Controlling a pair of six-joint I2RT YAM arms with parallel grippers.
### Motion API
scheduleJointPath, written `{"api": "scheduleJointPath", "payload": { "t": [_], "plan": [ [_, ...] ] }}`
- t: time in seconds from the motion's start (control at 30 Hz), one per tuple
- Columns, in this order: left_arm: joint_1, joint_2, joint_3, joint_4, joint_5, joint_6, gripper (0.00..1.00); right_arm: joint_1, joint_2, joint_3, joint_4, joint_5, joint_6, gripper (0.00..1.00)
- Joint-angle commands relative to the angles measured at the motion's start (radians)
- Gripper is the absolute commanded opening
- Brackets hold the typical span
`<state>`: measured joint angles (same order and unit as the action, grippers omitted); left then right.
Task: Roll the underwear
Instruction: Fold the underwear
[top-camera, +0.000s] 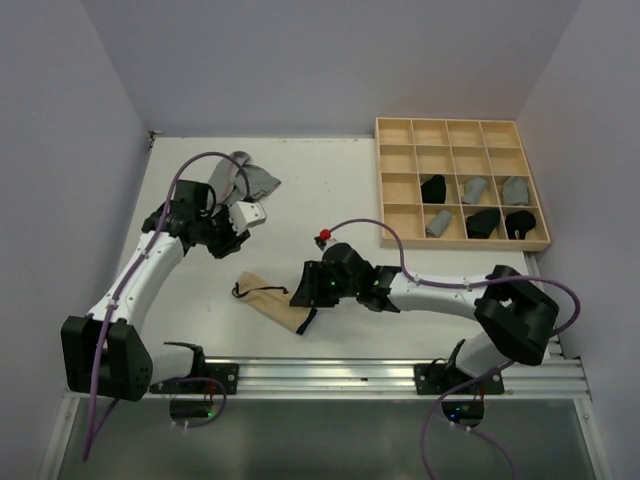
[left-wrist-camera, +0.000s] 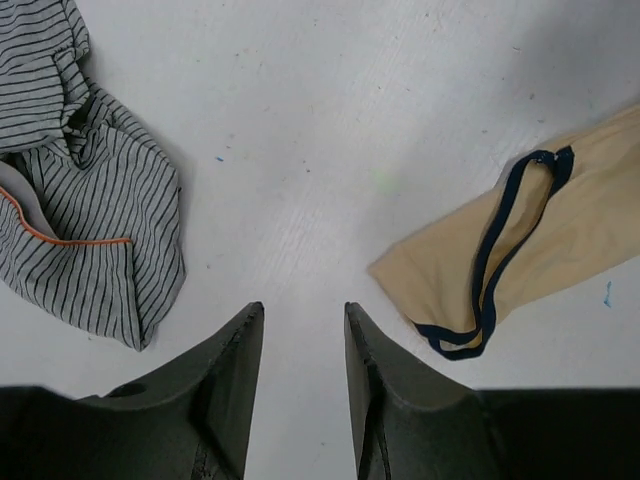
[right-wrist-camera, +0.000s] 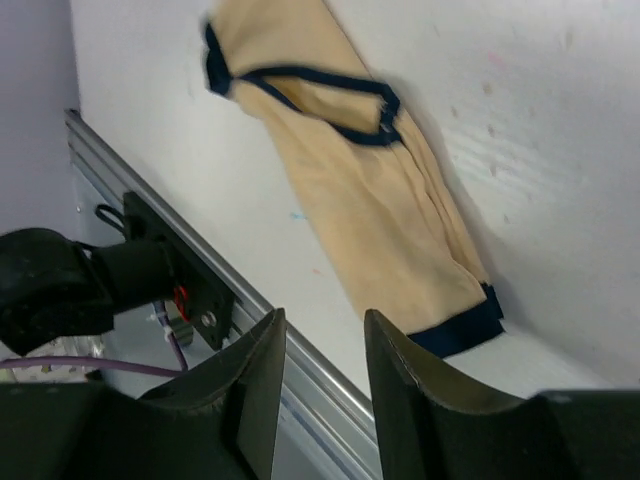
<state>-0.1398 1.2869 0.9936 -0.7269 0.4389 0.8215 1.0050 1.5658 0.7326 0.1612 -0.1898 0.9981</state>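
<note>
Near the far left corner of the surface a striped grey garment (left-wrist-camera: 90, 220) lies crumpled. Just in front of it the left fingers (left-wrist-camera: 235, 370) stand a little spread with nothing between them, over bare surface between that garment and the tan underwear (left-wrist-camera: 560, 220). If they close where they hang, they would likely catch nothing, or drag in the striped piece instead. The tan underwear lies flat as a long slanted strip close to the near edge of the surface, left of its middle. The dark trim at its left end forms a loose loop that could snag a fingertip. Because the cloth is thin and lies flat, it may slide rather than roll. The right fingers (right-wrist-camera: 255, 390) are likewise slightly parted and hold nothing. They hover by the strip's right end, which lies nearest the edge, so a push from there could send cloth over the edge onto the rail. The wooden tray (top-camera: 430, 134) sits in the far right corner. By count there are two loose garments, one striped grey and one tan. There is one tray with sixteen compartments, and six of them hold rolled pieces: three black pieces (top-camera: 433, 188) and three grey pieces (top-camera: 475, 188). All six are in the tray's two nearer rows, which leaves ten compartments bare.
</note>
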Motion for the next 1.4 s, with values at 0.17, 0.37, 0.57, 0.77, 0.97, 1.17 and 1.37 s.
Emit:
{"api": "scheduleJointPath", "payload": {
  "t": [0.17, 0.37, 0.57, 0.77, 0.97, 1.17, 1.37],
  "plan": [
    [0.02, -0.02, -0.171, -0.141, -0.167, 0.004, 0.31, -0.029, -0.035, 0.29, -0.416, 0.156, -0.276, 0.28],
    [0.02, 0.058, -0.228, -0.124, -0.198, -0.016, 0.26, -0.078, 0.063, 0.268, -0.384, 0.147, -0.305, 0.17],
    [0.019, 0.191, -0.204, -0.037, -0.102, -0.068, 0.26, -0.098, 0.155, 0.239, -0.327, 0.127, -0.323, 0.11],
    [0.017, 0.371, -0.081, 0.066, 0.035, -0.169, 0.26, -0.098, 0.189, 0.137, -0.206, 0.067, -0.276, 0.05],
    [0.017, 0.558, 0.129, 0.139, 0.162, -0.283, 0.26, -0.098, 0.145, 0.018, -0.052, -0.017, -0.213, 0.06],
    [0.022, 0.644, 0.321, 0.179, 0.176, -0.343, 0.25, -0.098, 0.014, 0.051, -0.204, 0.035, -0.294, 0.14],
    [0.084, 0.433, 0.261, 0.176, 0.288, -0.371, 0.25, -0.101, -0.122, 0.111, -0.353, 0.084, -0.377, 0.08]
  ]
}}
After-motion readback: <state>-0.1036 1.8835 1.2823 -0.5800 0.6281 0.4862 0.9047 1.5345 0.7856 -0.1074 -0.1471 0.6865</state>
